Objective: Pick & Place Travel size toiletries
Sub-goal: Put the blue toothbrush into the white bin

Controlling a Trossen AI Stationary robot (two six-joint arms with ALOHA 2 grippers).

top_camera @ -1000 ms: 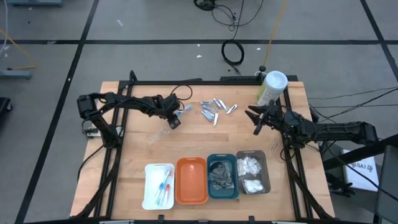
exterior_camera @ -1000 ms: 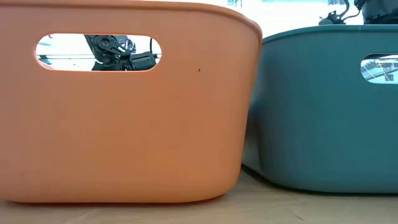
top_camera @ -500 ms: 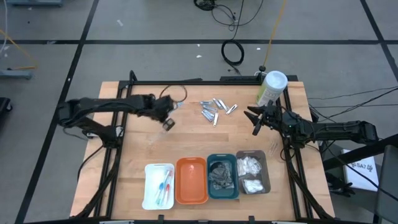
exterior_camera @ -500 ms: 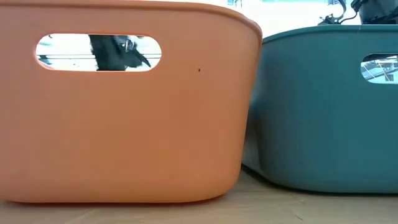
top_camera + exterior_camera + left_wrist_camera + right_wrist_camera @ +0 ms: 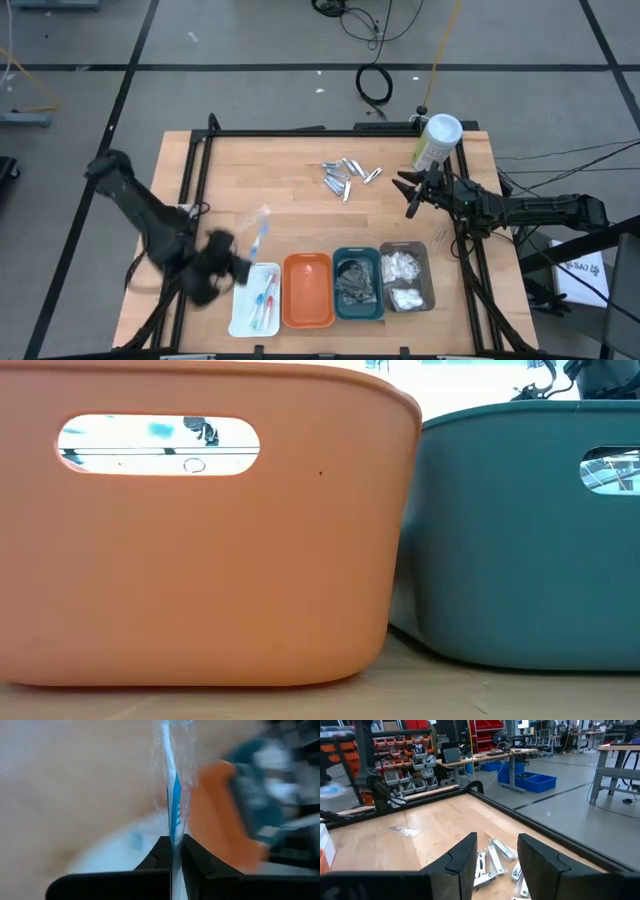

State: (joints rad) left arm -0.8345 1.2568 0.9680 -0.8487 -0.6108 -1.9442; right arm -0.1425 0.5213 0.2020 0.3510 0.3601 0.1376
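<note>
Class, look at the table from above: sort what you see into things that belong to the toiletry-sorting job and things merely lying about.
Job:
wrapped blue stick in left gripper
metal pieces
white tray
orange tray
teal tray
grey tray
right gripper, waiting

Lying about:
green canister
floor cable

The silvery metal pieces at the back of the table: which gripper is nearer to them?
The right. The right gripper hovers open just beside the silvery metal pieces. The left gripper, shut on a clear-wrapped stick, is by the white tray.

Clear-wrapped blue stick (image 5: 173,805) pinched btwn left gripper (image 5: 173,851) fingers, sticking straight out past tips; silvery pieces (image 5: 495,860) just beyond right gripper (image 5: 494,851).
</note>
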